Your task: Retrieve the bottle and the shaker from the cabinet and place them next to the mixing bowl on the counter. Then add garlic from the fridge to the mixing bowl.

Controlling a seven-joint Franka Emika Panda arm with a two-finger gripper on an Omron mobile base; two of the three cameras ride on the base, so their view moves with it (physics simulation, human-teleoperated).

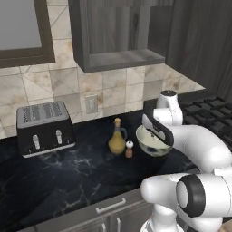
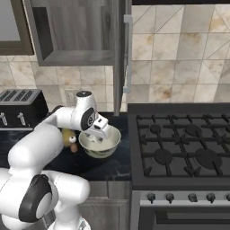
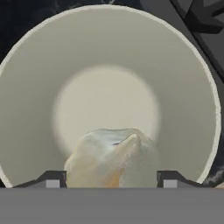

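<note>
Counted: 1 bottle (image 1: 117,140), 1 shaker (image 1: 129,149), 1 mixing bowl (image 1: 146,146), 1 garlic bulb (image 3: 114,157), 1 toaster (image 1: 44,128). Bottle & shaker upright on black worktop (image 1: 68,176), shaker just beside bottle, both near bowl's left side in left base view. Tool (image 3: 111,179) over bowl, pointing down into it. Garlic sits between tool's fingertips (image 3: 52,179), above bowl floor; grip vs. release: cannot tell. Cabinet (image 1: 120,56) open above, its shelf bare.
</note>
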